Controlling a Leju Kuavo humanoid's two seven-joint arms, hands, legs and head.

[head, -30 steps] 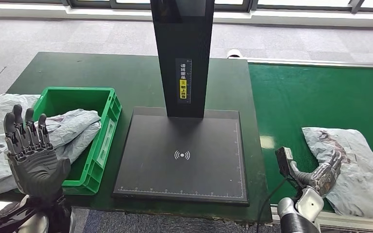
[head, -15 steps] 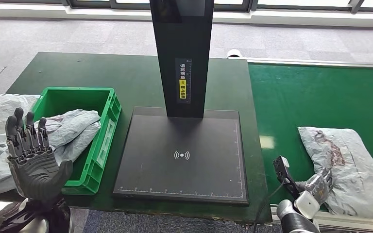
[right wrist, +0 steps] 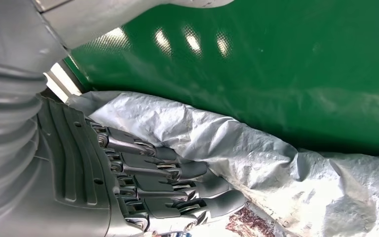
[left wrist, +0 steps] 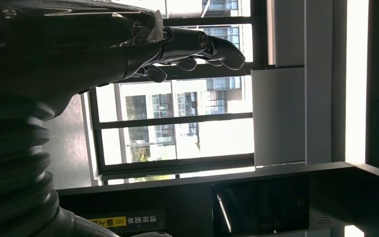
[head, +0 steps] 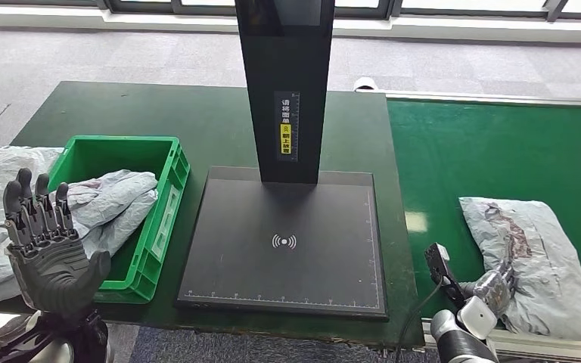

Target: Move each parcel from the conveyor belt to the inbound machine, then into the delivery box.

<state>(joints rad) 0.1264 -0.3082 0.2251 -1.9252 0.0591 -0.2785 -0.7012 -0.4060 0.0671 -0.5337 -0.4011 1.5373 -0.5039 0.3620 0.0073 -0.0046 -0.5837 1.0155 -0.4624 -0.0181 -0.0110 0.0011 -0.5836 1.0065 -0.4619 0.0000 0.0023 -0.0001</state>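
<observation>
Under the right hand [head: 494, 288] on the conveyor belt [head: 499, 151] lies the grey parcel [head: 533, 261], the fingers [right wrist: 177, 185] laid flat along its near edge with nothing pinched. The slack, crinkled film may slide out of such a shallow hold, or bunch and drag on the belt. Well off to that hand's left stands the inbound machine [head: 284, 242]; beyond it, beside the green delivery box [head: 163, 219], the left hand [head: 49, 253] is raised, fingers spread and holding nothing.

Right hand [head: 493, 289] lower on parcel [head: 533, 261], parcel riding leftward on conveyor belt [head: 492, 151].
Now at parcel's near left edge, fingers [right wrist: 187, 170] flat on wrap; formerly draped mid-parcel. Left hand [head: 45, 253] slightly lower, leftward.
</observation>
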